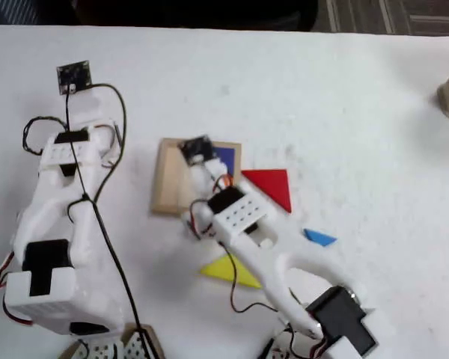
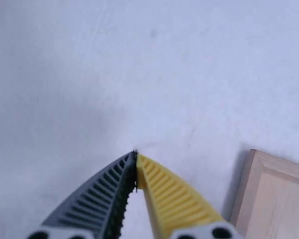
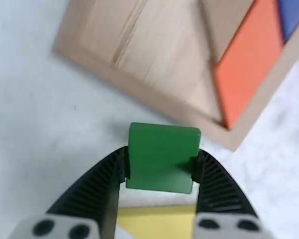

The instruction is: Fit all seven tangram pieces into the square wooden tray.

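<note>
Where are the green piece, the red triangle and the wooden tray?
green piece (image 3: pixel 162 157): right wrist view, middle of its top face.
red triangle (image 1: pixel 271 185): high view, middle of the triangle.
wooden tray (image 1: pixel 170 179): high view, bare wood inside its left part.

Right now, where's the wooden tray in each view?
High view: wooden tray mid-table, under the right arm.
Left wrist view: tray beside the shut left tool.
Right wrist view: tray just beyond the held green piece.
Shared landmark: blue piece in its corner.
</note>
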### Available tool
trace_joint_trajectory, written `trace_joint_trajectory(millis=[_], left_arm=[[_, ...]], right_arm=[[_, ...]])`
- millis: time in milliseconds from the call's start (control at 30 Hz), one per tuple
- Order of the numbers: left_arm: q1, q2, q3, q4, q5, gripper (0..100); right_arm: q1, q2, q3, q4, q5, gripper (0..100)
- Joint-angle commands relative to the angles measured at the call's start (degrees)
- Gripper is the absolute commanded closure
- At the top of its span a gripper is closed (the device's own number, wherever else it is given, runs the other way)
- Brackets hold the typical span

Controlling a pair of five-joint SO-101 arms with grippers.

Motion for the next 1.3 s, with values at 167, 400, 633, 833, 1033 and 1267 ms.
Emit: trace_joint_trajectory(millis=[167,400,633,833,1033,1267], left_arm=[[-1.0,-0.5,-2.7,-2.2,0.4,98],[-1.0,-0.5,-2.7,-2.3,0.4,98],[-1.0,-0.4,-2.7,-2.3,0.4,98],[-1.0,-0.4,-2.7,-2.3,0.4,98],[-1.0,-0.4,-2.6,-2.3,0.4,98],[-0.8,-0.4,-2.6,-2.3,0.3,98]], right_arm=[[3.3,-3.0,-14.5,0.3,-0.5,92.7],[3.0,-2.5,-18.9,-5.8,-7.0,91.6],[2.4,10.9,-24.4,-10.3,-6.9,82.5],[2.5,25.6,-35.3,-10.1,4.7,82.6],[5.9,34.0,-45.0,-4.6,15.9,82.3],[6.9,37.5,-49.4,-1.0,34.1,82.2]])
